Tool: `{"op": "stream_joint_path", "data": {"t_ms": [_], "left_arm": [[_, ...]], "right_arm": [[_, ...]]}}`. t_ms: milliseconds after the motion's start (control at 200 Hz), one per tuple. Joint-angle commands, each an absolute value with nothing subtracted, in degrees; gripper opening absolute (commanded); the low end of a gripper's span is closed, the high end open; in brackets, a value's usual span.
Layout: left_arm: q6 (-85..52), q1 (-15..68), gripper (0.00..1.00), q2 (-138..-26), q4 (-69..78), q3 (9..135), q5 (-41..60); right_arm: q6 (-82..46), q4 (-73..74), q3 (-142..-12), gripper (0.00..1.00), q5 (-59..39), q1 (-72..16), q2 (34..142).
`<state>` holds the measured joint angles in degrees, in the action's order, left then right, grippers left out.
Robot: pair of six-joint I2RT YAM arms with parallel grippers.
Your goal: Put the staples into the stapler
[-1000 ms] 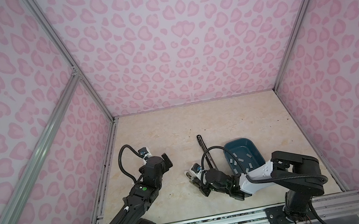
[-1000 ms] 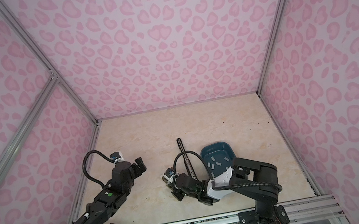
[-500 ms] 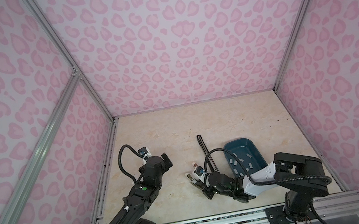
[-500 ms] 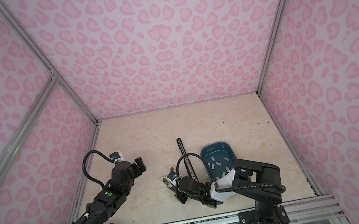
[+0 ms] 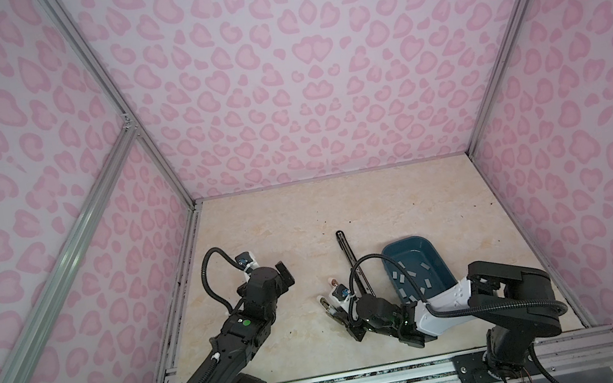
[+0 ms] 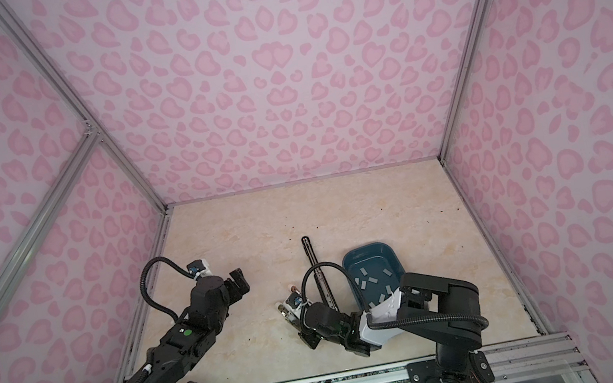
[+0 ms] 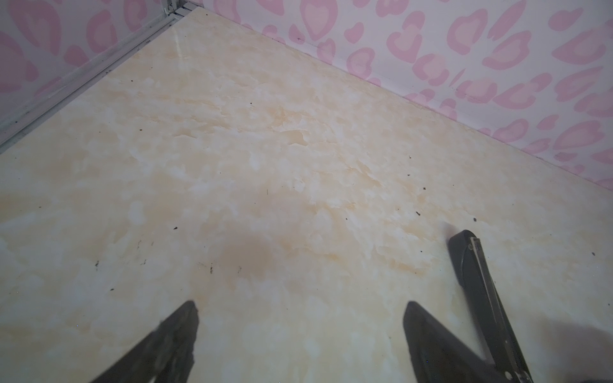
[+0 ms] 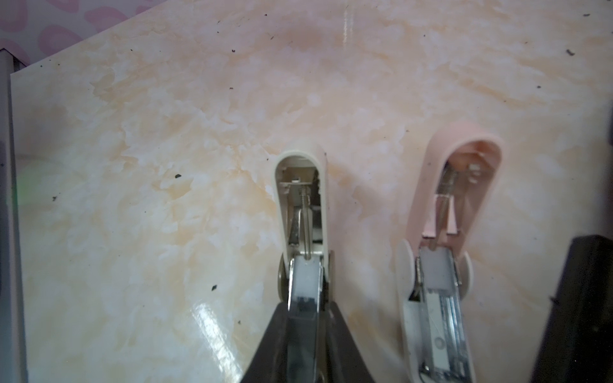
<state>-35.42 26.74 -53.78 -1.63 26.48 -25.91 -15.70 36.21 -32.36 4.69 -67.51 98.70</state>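
Staples (image 5: pixel 400 278) partly hidden, cream stapler (image 8: pixel 303 232) cropped

Far half of table (image 5: pixel 299 210) open; near right crowded: long black stapler (image 5: pixel 348 253), teal tray (image 5: pixel 408 257), cream stapler (image 8: pixel 303 199), pink stapler (image 8: pixel 457 185).

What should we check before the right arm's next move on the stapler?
1. Lid of the cream stapler flipped open: ok.
2. Channel loaded: cannot tell.
3. Hold of the right gripper on it: cannot tell; its fingers flank the channel.
4. Gap between the pink stapler and those fingers: ok, it lies alongside, apart.
5. State of the left gripper: ok, open and empty.
6. Spare staples in the blue tray: ok, several strips.
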Motion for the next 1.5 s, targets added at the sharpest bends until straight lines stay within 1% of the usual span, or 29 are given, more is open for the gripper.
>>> {"op": "stream_joint_path", "data": {"t_ms": [0, 60, 210, 860, 1100, 1235, 1495], "left_arm": [[-35.8, 26.6, 0.97, -53.7, -0.3, 27.0, -26.2], [-35.8, 26.6, 0.97, -53.6, -0.3, 26.9, -26.2], [-35.8, 26.6, 0.97, -53.6, -0.3, 26.9, -26.2], [-35.9, 26.5, 0.97, -53.8, -0.3, 27.0, -26.1], [-35.9, 26.5, 0.97, -53.8, -0.4, 26.9, -26.2], [-35.9, 26.5, 0.97, -53.9, -0.3, 27.0, -26.2], [-35.7, 26.5, 0.97, -54.1, -0.4, 27.2, -25.5]], "right_arm": [[-16.2, 36.3, -32.3, 0.28, 5.6, -67.7, 98.3], [-16.3, 36.0, -32.3, 0.30, 5.8, -67.8, 97.8], [-16.3, 35.2, -32.1, 0.32, 6.4, -67.9, 96.5], [-17.9, 37.3, -30.9, 0.31, 6.2, -67.9, 99.9], [-18.3, 38.0, -29.9, 0.33, 6.2, -67.9, 100.3], [-18.0, 37.1, -29.6, 0.34, 6.4, -68.0, 98.5], [-18.1, 33.5, -29.3, 0.37, 7.1, -68.2, 91.2]]}}
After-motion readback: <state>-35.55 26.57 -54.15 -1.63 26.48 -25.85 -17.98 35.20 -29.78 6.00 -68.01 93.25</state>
